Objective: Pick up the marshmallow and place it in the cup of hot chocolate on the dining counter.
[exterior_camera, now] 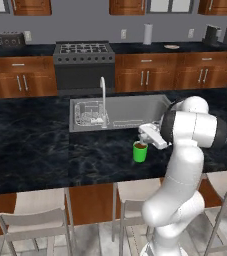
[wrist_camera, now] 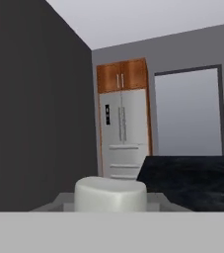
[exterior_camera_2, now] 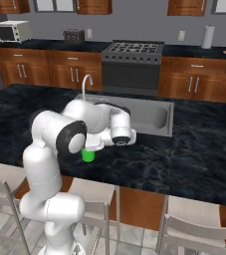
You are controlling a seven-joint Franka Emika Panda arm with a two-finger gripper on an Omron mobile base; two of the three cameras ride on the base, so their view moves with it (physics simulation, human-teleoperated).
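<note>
Black marbled dining counter (exterior_camera: 35, 145): gripper (exterior_camera: 146, 136) pinching small white marshmallow (wrist_camera: 111, 194) just above bright green cup of hot chocolate (exterior_camera: 140, 151); carry step ending, next likely centre over cup, release.

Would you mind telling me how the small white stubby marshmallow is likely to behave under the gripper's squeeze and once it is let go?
The small white stubby marshmallow looks soft and rounded, so it probably dents rather than slips while pinched. It is tiny beside the bright green cup of hot chocolate, so it is likely very light. Its stubby cylinder shape could roll if it missed and landed sideways on the black marbled dining counter.
</note>
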